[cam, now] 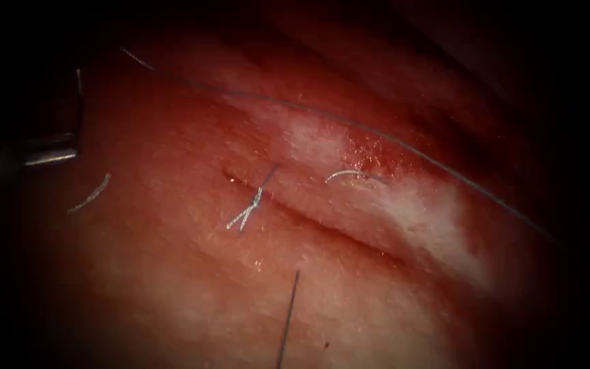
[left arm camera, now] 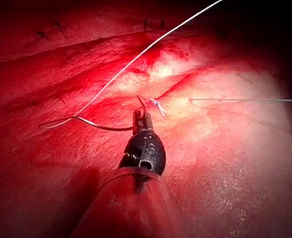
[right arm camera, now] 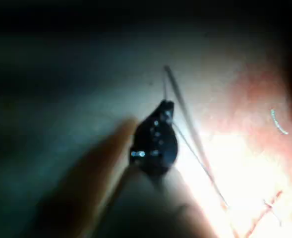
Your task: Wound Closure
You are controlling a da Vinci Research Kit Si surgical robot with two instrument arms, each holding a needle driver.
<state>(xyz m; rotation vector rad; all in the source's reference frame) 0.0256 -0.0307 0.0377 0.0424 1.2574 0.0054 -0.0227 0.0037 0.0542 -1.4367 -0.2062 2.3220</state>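
Left tool (left arm camera: 142, 116), wrist straight, clamps the needle (left arm camera: 111, 128) clear of the tissue (left arm camera: 225, 163); what the right tool (right arm camera: 164, 106) holds, I cannot tell.

Tissue (cam: 172, 273): glistening red-pink, paling to tan at the near side, with a whitish mottled patch (cam: 425, 212) on the right of the cut. Cut (cam: 322, 229): thin dark red line. Knot (cam: 250, 205) on the cut: pale blue-white tails. Thread (cam: 377, 133): fine grey-blue; white and bright in the left wrist view. Needle (cam: 349, 175): silvery arc. Left tool (left arm camera: 145, 119): glossy black wrist, dark metal jaws. Right tool (right arm camera: 165, 106): black with small white glints.
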